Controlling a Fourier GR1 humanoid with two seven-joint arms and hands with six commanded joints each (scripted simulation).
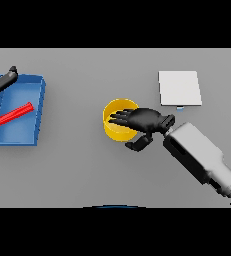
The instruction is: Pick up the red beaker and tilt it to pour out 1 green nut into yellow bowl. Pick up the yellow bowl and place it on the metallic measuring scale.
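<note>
Reaching over the yellow bowl (118, 121), the right robot hand (146, 120), fingers spread open, could knock it away from the scale (180, 88).

The right arm (199, 152) is a blocky white and grey casing with a darker slot along its side, ending in a black wrist collar. Both hands are matt black (right hand (146, 120), left hand (2, 80)), with slim, segmented fingers (118, 117).
</note>
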